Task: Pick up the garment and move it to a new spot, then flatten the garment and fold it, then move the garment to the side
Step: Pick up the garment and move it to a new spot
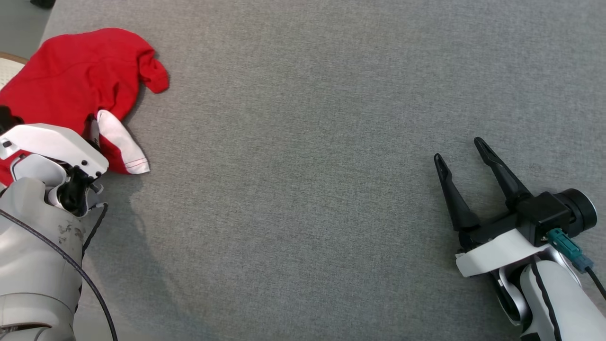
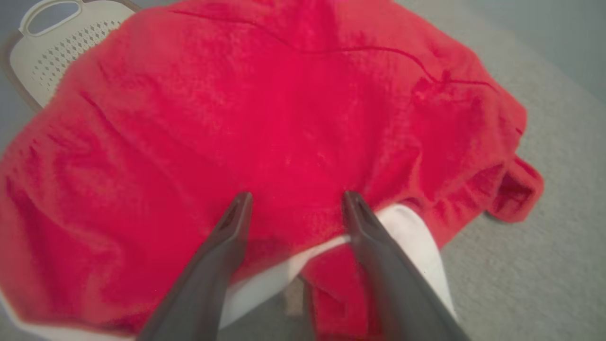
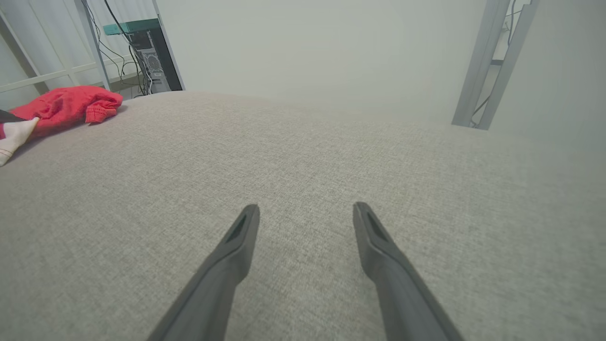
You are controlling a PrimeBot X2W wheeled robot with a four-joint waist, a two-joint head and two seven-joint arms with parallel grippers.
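The garment (image 1: 80, 80) is a crumpled red piece with white trim, lying at the far left of the grey table (image 1: 307, 166), partly over its left edge. My left arm reaches over it. Up close, the left gripper (image 2: 296, 199) stands open just above the red cloth (image 2: 284, 118), its fingers (image 2: 227, 237) wide apart and nothing between them. Over on the right, my right gripper (image 1: 459, 149) is open above bare table, far from the garment. From the right wrist, the right gripper (image 3: 305, 210) is open and the garment (image 3: 66, 106) lies far left.
A white perforated basket (image 2: 52, 42) sits beyond the table's left edge, its rim (image 1: 9, 66) peeking out behind the garment. Metal frame posts (image 3: 492, 61) and a computer case (image 3: 151, 61) stand past the table's far edge. Grey cloth stretches between the arms.
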